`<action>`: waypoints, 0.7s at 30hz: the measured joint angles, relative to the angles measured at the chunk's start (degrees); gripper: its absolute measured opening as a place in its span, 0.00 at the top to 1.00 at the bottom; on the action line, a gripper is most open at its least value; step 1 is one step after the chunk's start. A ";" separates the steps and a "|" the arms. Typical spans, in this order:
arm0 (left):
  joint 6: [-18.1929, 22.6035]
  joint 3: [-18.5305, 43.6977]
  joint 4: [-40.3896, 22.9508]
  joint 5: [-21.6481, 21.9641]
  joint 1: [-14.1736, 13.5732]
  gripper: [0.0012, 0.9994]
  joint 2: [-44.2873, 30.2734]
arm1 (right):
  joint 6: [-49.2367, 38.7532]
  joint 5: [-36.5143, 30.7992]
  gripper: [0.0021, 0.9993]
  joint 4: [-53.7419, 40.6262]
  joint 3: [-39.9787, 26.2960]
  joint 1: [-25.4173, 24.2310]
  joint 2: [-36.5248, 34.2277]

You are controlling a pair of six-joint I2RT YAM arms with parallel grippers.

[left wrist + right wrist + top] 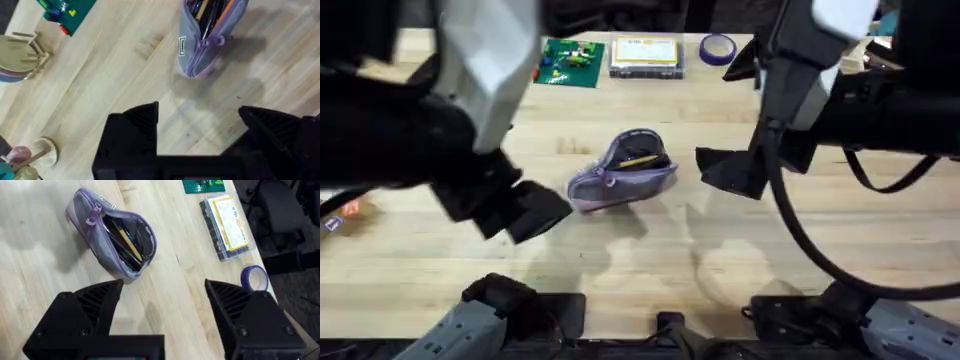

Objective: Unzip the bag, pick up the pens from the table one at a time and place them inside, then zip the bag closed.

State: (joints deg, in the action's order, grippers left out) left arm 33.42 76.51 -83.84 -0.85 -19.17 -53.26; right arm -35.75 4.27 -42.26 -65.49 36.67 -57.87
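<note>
The bag (620, 172) is carrying a small white tag (183, 46) on its side near the zipper end, but the print on it is too small to read; the clear plastic box (645, 54) at the upper middle of the overhead frame is showing a yellow and white label whose writing likewise cannot be made out. One bag is lying on the table (650, 270), a little above the centre of the overhead frame, its zipper open and its mouth gaping. Several pens are sitting inside it: orange, yellow and black ones (118, 234) are lying side by side along the pouch's length. A lavender zipper pull (216, 40) is hanging at the closed end. The left gripper (528, 212) is hovering at the left of the bag, near its lower left end, with its black fingers spread apart and nothing between them. The right gripper (730, 170) is hanging to the right of the bag, apart from it, its fingers also spread wide and holding nothing. One green building-block board (570, 62) is lying at the upper left of the box, and one roll of purple tape (718, 47) is sitting just to the box's right.
</note>
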 joint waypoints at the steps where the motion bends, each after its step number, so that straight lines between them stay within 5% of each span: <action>1: 0.94 0.00 -0.37 -0.37 0.95 0.01 0.64 | 0.00 0.00 0.00 0.00 0.00 0.00 0.00; 13: 8.76 -4.35 -1.10 -1.59 11.94 0.01 1.92 | -0.02 0.00 0.00 0.02 0.00 0.00 0.00; 21: 9.74 -6.73 6.64 -1.65 12.74 0.01 1.40 | -0.04 0.00 0.00 0.02 0.00 0.00 0.00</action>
State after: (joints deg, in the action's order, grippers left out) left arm 43.16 69.78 -77.20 -2.50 -6.44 -51.86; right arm -35.79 4.27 -42.24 -65.49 36.67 -57.87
